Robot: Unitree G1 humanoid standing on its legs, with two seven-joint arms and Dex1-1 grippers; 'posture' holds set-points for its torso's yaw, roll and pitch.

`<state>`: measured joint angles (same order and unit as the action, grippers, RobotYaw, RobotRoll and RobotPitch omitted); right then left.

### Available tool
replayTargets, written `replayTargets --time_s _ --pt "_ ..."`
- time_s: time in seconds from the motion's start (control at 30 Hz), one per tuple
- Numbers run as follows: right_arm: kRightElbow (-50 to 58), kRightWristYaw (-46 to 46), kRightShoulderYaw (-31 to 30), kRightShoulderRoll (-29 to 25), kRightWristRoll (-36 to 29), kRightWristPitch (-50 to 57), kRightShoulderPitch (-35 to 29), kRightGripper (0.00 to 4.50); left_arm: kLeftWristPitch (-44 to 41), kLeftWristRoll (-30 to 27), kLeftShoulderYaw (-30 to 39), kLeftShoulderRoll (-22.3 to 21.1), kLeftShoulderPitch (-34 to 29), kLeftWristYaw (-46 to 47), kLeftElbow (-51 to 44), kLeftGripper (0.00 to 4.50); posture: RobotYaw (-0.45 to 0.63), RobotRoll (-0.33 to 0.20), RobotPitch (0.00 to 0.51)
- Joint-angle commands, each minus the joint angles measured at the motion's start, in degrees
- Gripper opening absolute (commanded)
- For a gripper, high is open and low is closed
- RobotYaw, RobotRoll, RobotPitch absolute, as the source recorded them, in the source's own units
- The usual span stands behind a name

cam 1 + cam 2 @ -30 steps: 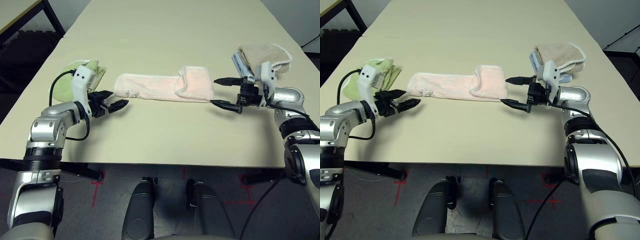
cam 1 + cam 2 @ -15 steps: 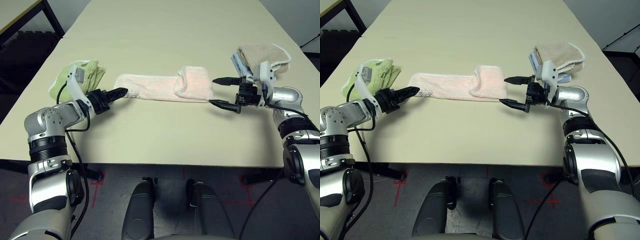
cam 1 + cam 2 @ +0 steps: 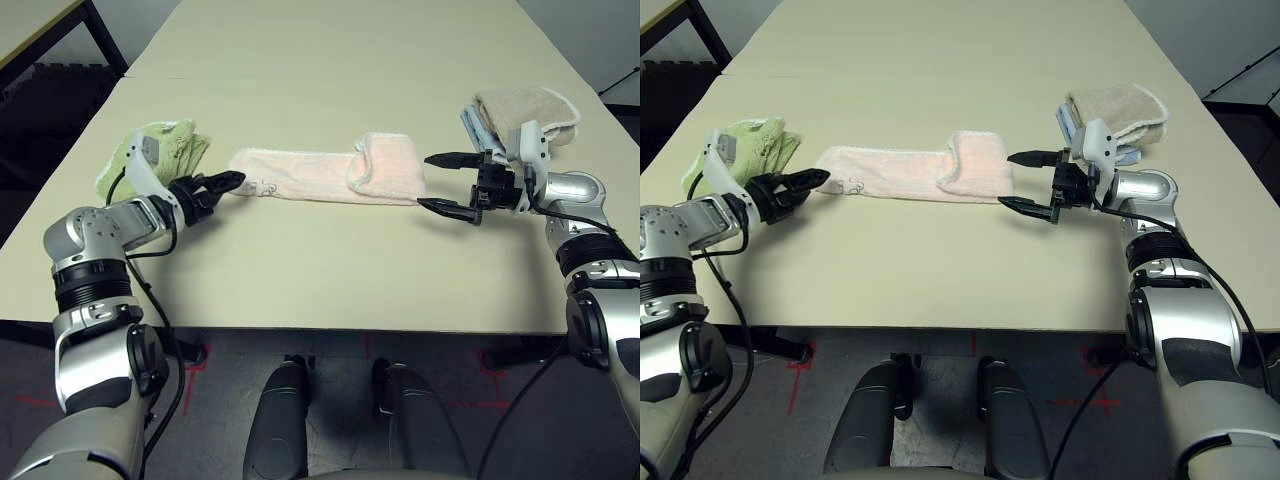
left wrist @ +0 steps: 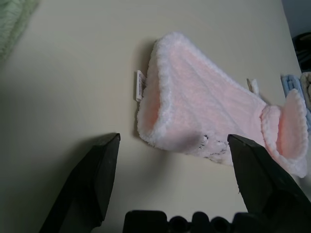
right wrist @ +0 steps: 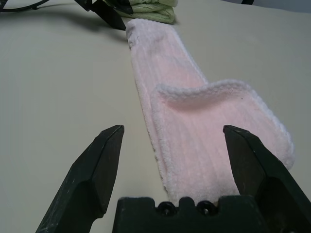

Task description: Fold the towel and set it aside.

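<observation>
One long beige table carries the pink towel, right end folded over; dark floor lies beyond. Left gripper and right gripper gape empty at its ends

A cream table filled the scene, with a crumpled light green towel lying at about nine o'clock near its left edge. At roughly two o'clock sat a folded beige towel with a whitish edge, touching a folded blue towel tucked beneath it.
</observation>
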<state>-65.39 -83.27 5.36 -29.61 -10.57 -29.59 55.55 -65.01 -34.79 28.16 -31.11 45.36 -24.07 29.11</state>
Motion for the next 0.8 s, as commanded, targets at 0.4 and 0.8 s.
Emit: replayTargets --time_s 0.4,0.8 --pt "0.47 0.49 0.20 -0.53 0.36 -0.73 -0.43 4.43 -0.35 -0.09 -1.75 2.81 2.64 0.45 4.37 4.50 0.05 0.000 0.161" --pt "0.48 0.77 0.02 -0.52 0.56 -1.00 -0.28 4.43 -0.78 -0.33 -1.16 4.57 2.87 1.35 4.66 4.50 0.05 0.000 0.161"
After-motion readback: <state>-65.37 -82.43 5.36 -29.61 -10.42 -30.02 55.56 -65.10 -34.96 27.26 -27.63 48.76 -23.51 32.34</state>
